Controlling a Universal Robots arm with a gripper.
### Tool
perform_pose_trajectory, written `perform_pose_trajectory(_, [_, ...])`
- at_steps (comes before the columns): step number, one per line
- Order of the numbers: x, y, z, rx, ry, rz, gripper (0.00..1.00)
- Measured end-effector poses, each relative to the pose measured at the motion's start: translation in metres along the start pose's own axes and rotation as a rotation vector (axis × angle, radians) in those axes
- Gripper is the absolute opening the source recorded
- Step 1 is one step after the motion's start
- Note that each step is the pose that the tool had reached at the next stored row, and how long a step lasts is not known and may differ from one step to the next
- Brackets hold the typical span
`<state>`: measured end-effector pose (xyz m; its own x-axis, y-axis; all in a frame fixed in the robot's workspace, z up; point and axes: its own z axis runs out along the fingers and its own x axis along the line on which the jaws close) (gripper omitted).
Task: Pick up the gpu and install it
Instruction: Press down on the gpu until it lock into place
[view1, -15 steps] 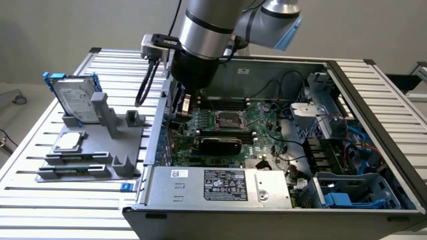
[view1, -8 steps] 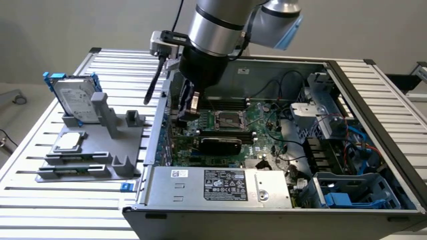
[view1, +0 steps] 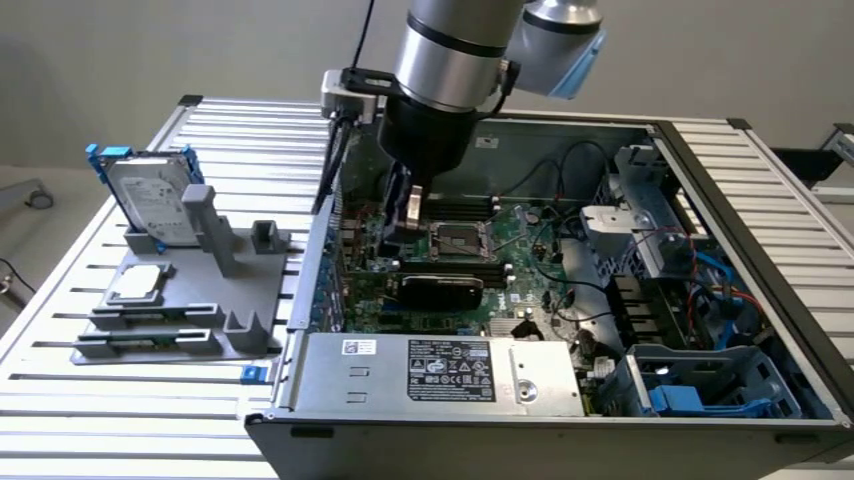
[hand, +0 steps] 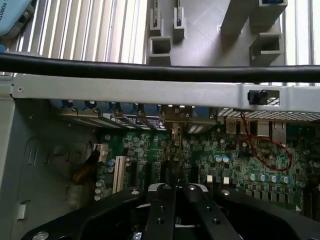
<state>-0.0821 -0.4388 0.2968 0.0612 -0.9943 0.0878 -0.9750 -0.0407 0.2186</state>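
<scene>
The gpu (view1: 442, 290), a card with a black rounded cover, stands on edge on the green motherboard (view1: 534, 275) inside the open computer case. My gripper (view1: 400, 238) hangs from the arm just above the card's end nearest the case's rear wall. Whether it touches the card I cannot tell. In the wrist view the gripper (hand: 175, 192) has its black fingers (hand: 161, 200) pressed together with nothing between them, over the motherboard (hand: 240, 160). The card itself is hidden beneath them there.
A grey fixture (view1: 200, 300) on the slatted table at the exterior view's left holds a silver hard drive with blue rails (view1: 144, 195) and a small silver chip (view1: 140, 283). The power supply (view1: 441, 370) lies along the case's near side, at the rear end. A metal case rail (hand: 150, 92) and black cable (hand: 150, 72) cross the wrist view.
</scene>
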Motion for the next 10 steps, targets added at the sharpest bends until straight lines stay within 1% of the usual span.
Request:
perform_pose_trajectory(2, [0.0002,-0.0024,-0.0006,0.0342,0.0015,0.003,0.11])
perform_pose_trajectory(3, [0.0002,-0.0040,-0.0009,0.0449,0.0018,0.004,0.11])
perform_pose_trajectory(4, [0.0003,-0.0050,-0.0010,0.0469,0.0000,0.004,0.11])
perform_pose_trajectory(10, [0.0005,-0.0053,-0.0012,0.0458,0.0001,0.004,0.11])
